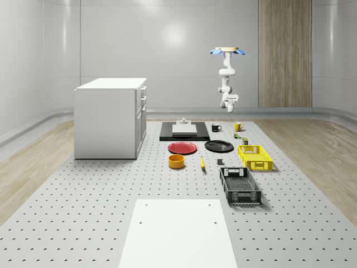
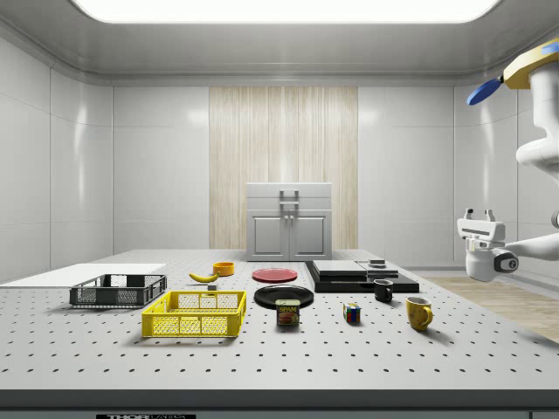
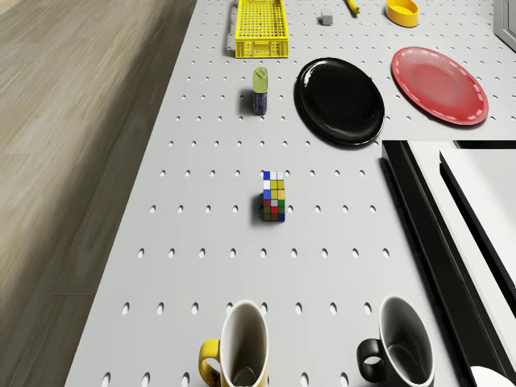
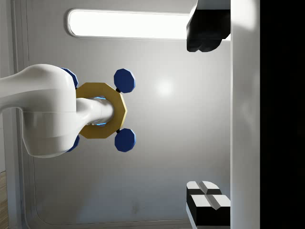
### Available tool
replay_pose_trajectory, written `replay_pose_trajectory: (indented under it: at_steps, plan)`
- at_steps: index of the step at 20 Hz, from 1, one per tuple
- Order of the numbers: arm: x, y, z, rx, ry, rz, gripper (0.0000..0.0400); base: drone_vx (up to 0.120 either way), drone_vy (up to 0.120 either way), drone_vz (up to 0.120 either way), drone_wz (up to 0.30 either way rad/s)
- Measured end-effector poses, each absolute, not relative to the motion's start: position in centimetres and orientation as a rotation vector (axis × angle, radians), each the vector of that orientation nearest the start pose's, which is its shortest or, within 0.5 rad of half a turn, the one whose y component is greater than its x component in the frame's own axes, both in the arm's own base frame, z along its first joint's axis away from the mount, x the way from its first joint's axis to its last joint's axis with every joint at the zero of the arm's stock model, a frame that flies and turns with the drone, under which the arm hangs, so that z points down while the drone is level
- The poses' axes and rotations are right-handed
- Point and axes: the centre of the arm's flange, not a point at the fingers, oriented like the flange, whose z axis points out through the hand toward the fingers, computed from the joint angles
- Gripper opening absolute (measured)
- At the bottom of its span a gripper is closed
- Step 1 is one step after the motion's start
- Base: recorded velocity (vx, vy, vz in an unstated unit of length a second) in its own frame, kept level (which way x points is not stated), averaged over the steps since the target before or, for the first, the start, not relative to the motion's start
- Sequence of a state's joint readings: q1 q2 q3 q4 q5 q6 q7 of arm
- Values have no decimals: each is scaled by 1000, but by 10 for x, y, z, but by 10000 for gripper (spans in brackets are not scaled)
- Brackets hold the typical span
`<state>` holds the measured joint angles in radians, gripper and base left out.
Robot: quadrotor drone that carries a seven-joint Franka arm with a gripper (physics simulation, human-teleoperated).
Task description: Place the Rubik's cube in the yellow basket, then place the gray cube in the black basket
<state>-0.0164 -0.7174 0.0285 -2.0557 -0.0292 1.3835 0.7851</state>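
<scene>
Drone view: Rubik's cube [image 3: 273,196] sits on the perforated gray table [image 3: 201,242], well apart from the yellow basket [image 3: 260,29]. Between cube and basket: a small can [image 3: 260,90], upright, just beside a glossy black plate [image 3: 339,100]. Red plate [image 3: 440,85] lies beyond the black plate. On the cube's other side, a yellow mug [image 3: 238,351] and a black mug [image 3: 401,345], both upright, open tops. Black slab [image 3: 439,234] with a white block on it lies beside the cube, apart. Small gray cube [image 3: 326,18] near the yellow basket, with a banana [image 3: 351,6] and orange bowl [image 3: 402,11] past it.

Whole-scene view: drone [image 1: 227,51] hovers high above the table's far end, near the mugs, arm hanging, gripper [image 1: 229,101] lower than the cabinet's top. Black basket [image 1: 240,186], mesh-walled, next to the yellow basket on the near side. White cabinet [image 1: 110,117] stands on the table; white sheet [image 1: 177,231] lies flat in front.

Wrist view: fingers [image 4: 208,202] spread wide, holding nothing, pointed up at the drone's underside.

Room: pale glossy walls, wood panel, wood floor.
</scene>
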Motion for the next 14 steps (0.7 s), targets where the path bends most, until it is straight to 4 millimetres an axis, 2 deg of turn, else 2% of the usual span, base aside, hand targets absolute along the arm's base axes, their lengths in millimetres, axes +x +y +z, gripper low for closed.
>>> replay_pose_trajectory:
  at_steps: [3,9,14]
  plan:
    - [302,8,691,-2950,1223,-118,400,120,107,0,0]
    - [301,21,689,-3061,1270,-217,400,120,0,0,0]
    - [301,47,679,-3278,1363,-434,400,120,0,0,0]
